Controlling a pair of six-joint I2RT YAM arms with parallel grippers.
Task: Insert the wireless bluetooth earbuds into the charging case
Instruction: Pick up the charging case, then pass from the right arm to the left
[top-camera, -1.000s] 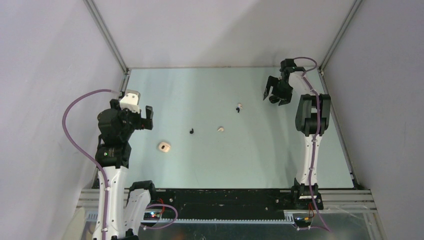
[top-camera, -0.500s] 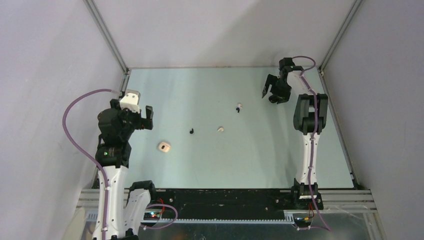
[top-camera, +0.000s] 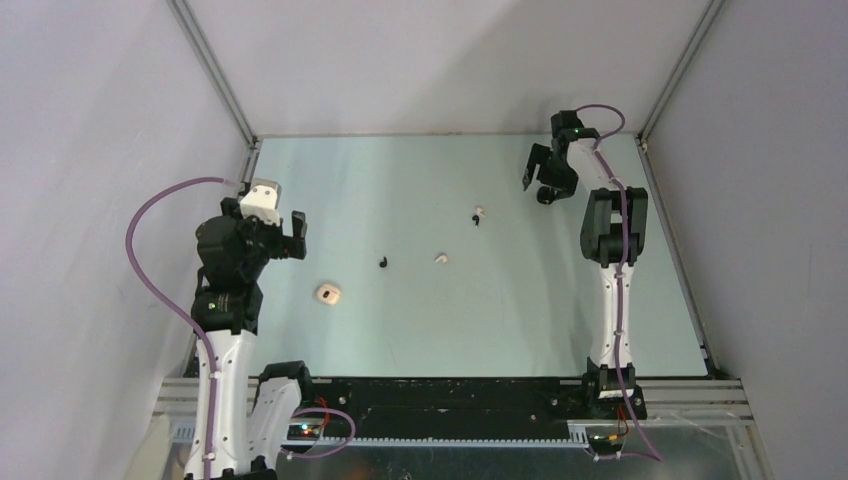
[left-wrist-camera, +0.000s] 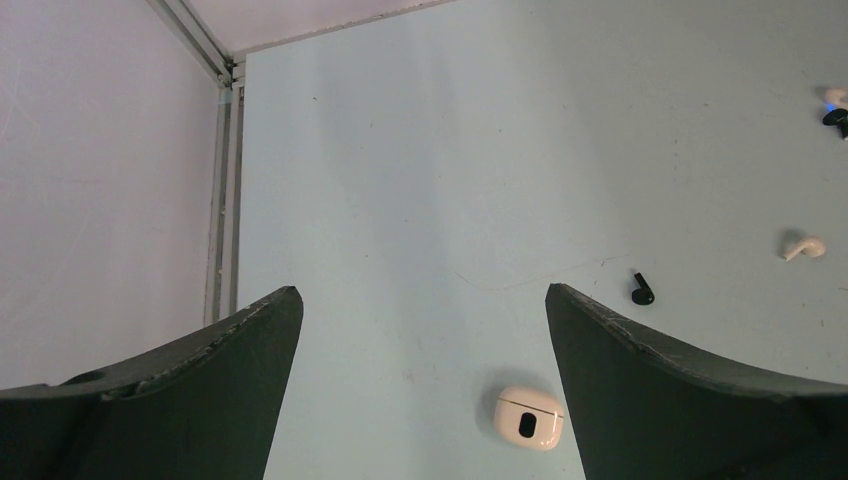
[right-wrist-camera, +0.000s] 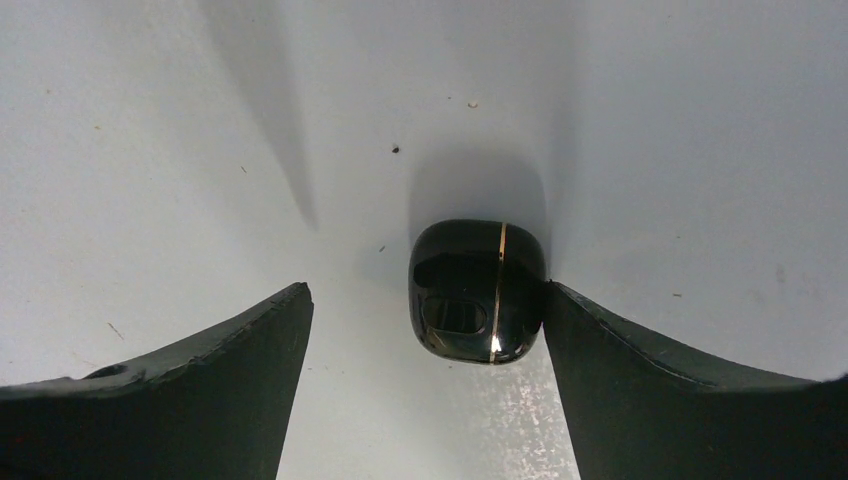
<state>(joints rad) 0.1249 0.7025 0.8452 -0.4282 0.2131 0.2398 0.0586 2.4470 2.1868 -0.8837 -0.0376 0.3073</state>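
Right gripper (right-wrist-camera: 425, 292) shifted farther back; fingers spread, black case (right-wrist-camera: 478, 292) between | left gripper (left-wrist-camera: 420, 295) spread, unmoved

Four earbuds on the worktop (top-camera: 400, 180) by my count: two black, the near black earbud (top-camera: 384, 263) and far black earbud (left-wrist-camera: 836, 119); two pale, the near pale earbud (top-camera: 440, 258) and far pale earbud (left-wrist-camera: 834, 96). Cases, two: beige case (top-camera: 328, 293), black case (right-wrist-camera: 477, 290)
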